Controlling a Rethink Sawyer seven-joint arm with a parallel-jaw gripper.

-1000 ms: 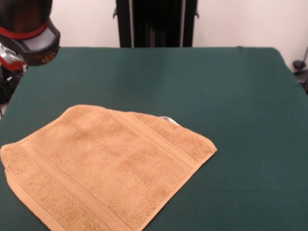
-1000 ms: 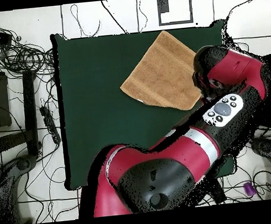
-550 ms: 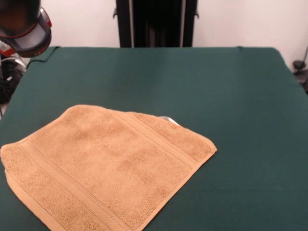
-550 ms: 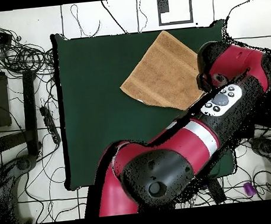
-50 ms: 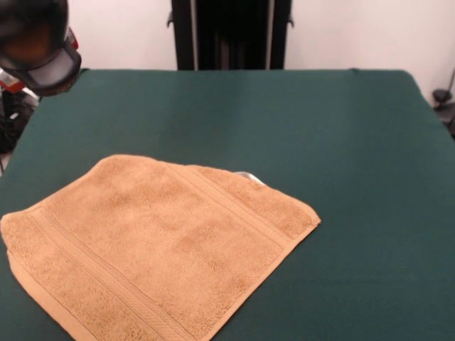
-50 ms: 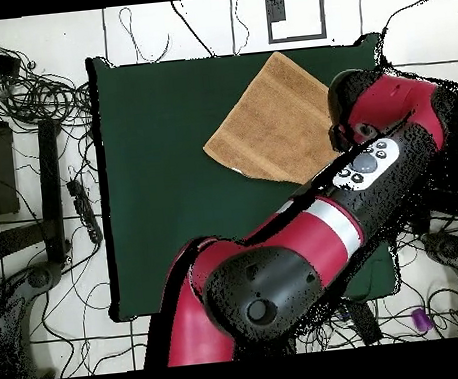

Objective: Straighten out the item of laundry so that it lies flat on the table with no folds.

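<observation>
1. At the far left of the front view we see a round black and red part of the robot arm point(image 5: 35, 46). It hangs above the left edge of the tabletop point(image 5: 341, 142).
2. We cannot see the gripper itself in either view, so we cannot say if it is open or closed.
3. Next comes the towel point(image 5: 153, 245). It is orange-tan and lies spread out on the near left part of the green tabletop, turned so that its corners point like a diamond.
4. We see woven bands running near two of its sides, and a paler hem along the near left side.
5. The towel looks flat, with no big folds that we can see. Its near corner runs out of the picture at the bottom.
6. A small white label point(image 5: 247, 176) peeks out from under the far edge of the towel.
7. To the right of the towel the tabletop is plain green.
8. From above, we see the towel point(image 6: 267, 124) near a corner of the tabletop point(image 6: 152, 185), and the big red arm point(image 6: 327, 228) reaches over the table beside it and covers one corner of the towel.
</observation>
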